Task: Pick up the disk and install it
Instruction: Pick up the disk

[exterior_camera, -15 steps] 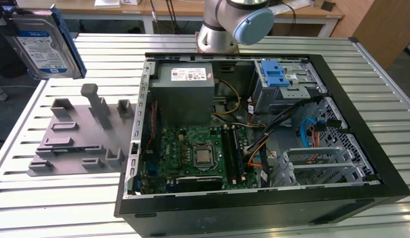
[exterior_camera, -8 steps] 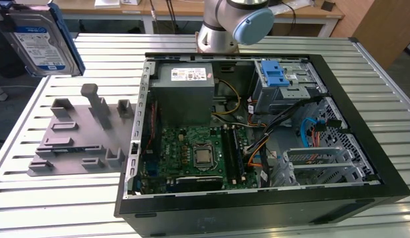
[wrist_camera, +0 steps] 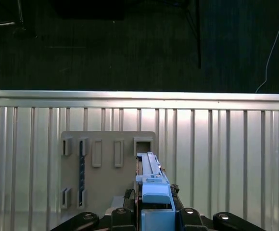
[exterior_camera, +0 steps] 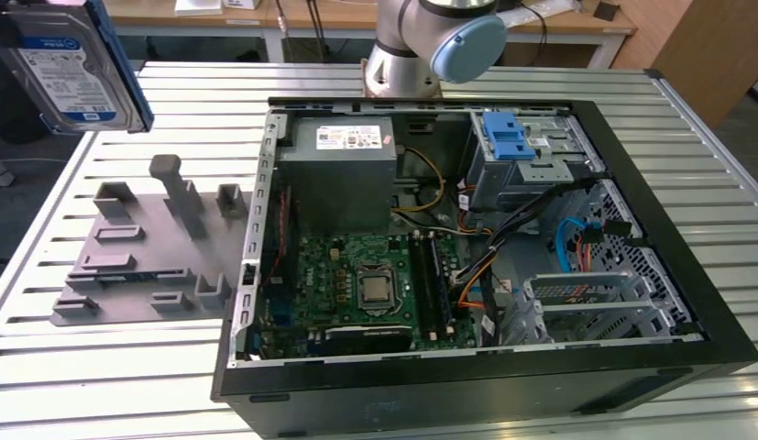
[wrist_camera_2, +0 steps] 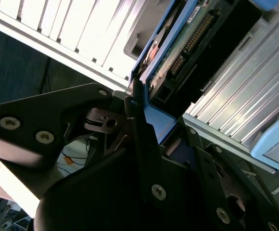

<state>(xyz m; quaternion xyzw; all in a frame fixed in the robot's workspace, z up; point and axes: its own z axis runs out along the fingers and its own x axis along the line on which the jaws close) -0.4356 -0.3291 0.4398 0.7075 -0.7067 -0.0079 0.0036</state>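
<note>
- Hanging in the air at the far corner on the exterior view's left: the disk [exterior_camera: 71, 69], label face toward the camera, well clear of the worktop [exterior_camera: 110, 367].
- The claw [wrist_camera: 155, 199] is clamped on the disk. In the first wrist view the disk shows edge-on, its blue frame standing out between the jaws.
- Judged: gripping one end leaves most of the disk's length free.
- In the second wrist view the circuit-board side and connector end point away from the claw body.
- The grey holder [exterior_camera: 147, 257] lies flat on the worktop, just left of the computer case [exterior_camera: 477, 390]. The first wrist view looks straight down on it past the disk. The two are apart.
- The case lies open on its side. The drive cage with its blue latch [exterior_camera: 516, 142] sits at the far right inside, well apart from the disk.
- Judged: pick-up done, installing not yet begun.
</note>
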